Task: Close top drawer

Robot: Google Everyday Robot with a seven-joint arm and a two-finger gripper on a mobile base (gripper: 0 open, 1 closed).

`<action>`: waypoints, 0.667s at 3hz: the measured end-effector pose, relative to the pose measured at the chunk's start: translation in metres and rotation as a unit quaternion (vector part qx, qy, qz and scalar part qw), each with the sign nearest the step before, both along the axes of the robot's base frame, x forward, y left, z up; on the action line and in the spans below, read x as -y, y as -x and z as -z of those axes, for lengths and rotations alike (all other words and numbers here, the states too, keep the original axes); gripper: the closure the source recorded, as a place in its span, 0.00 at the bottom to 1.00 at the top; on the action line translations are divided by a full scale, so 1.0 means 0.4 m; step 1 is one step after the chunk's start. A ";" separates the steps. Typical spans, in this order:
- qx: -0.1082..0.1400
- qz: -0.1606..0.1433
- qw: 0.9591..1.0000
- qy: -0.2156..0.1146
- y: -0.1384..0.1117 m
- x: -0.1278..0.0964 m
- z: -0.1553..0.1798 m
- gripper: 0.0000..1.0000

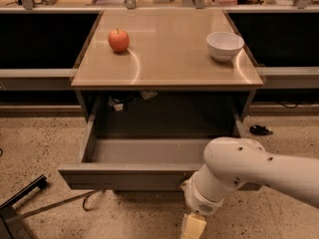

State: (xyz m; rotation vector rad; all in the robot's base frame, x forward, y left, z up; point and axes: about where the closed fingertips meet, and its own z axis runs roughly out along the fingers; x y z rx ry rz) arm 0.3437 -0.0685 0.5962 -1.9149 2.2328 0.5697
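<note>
Drawer point(124, 178) wide open, all the pushing left; pincer point(193, 227) low before its front, whether spread I cannot tell.

Pulled-out drawer point(134, 176) gaped open from above, arm point(234, 171) crossed the front's right part, gripper point(193, 227) hung low before it near the floor point(40, 148), front's left stretch unblocked.

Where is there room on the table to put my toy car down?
The tabletop is bare between the apple and the bowl, and along its front edge. The open top drawer looks bare inside too. It is crowded at the drawer's front right, where the robot arm bends down, its tool below the drawer front.
</note>
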 end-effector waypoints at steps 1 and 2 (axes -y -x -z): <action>0.028 0.011 0.999 -0.014 -0.048 -0.005 -0.045 0.00; 0.028 0.011 0.999 -0.014 -0.049 -0.005 -0.046 0.00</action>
